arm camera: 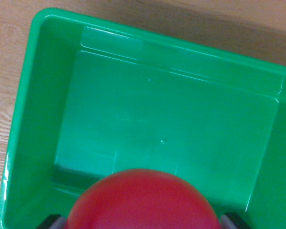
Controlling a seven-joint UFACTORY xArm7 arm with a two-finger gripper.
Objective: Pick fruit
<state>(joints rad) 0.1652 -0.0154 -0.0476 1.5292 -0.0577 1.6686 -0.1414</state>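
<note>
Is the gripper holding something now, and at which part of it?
Yes: the gripper holds a red round fruit by its two opposite sides, above the green bin.

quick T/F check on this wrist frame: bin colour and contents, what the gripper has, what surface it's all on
1. The bin is blue. False: it is green.
2. A red round fruit sits between the gripper fingers at the bottom edge of the wrist view. True.
3. The bin floor already holds several fruits. False: the visible floor is bare.
4. The bin stands on a wooden surface. True.
5. The fruit lies on the wood outside the bin. False: in this view it is over the bin's interior, near the lower wall.
</note>
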